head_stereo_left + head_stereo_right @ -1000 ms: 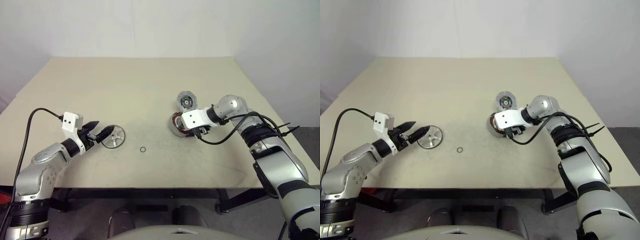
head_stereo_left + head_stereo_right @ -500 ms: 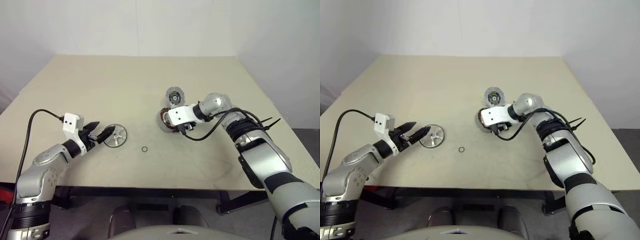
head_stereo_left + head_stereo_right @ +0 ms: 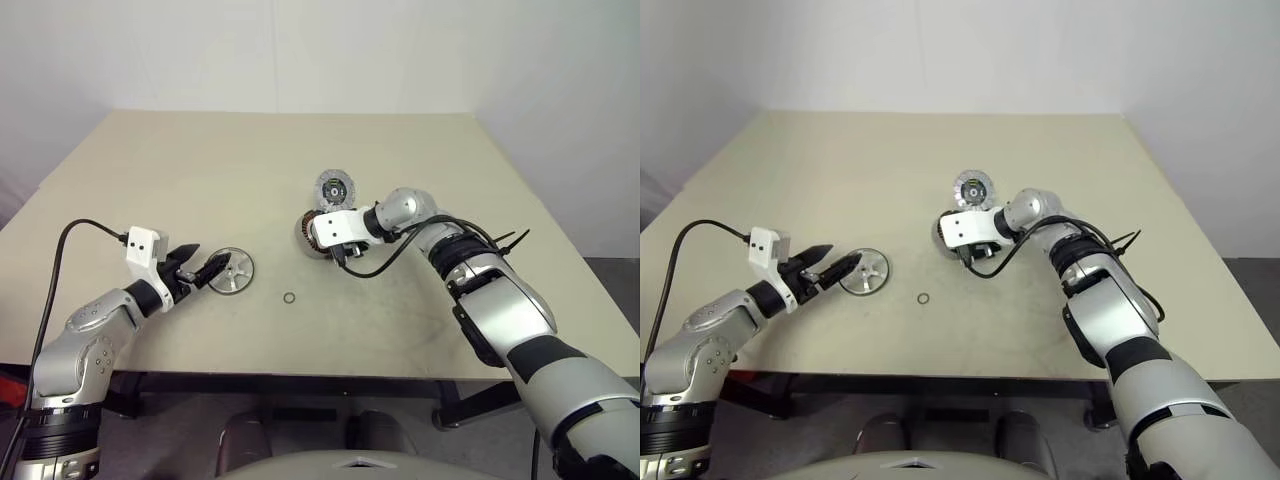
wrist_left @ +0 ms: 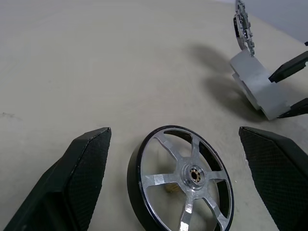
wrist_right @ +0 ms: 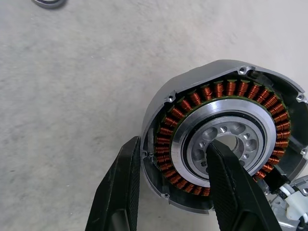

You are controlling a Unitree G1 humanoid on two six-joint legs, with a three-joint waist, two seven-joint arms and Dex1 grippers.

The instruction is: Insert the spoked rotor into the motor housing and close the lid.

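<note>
Motor housing [image 5: 226, 144] pinched at its wall by right claw [image 5: 175, 190], one finger inside, one outside; left claw [image 4: 178, 178] spread above and beside the rotor [image 4: 182, 179].

Beige table with loose motor parts

The table [image 3: 200, 170] carries a spoked rotor [image 3: 231, 271] near its left front, a tiny black ring [image 3: 289, 298] just right of it, the motor housing [image 5: 226, 142] with copper-red windings at centre, and a round toothed lid [image 3: 332, 187] just behind the housing.
</note>
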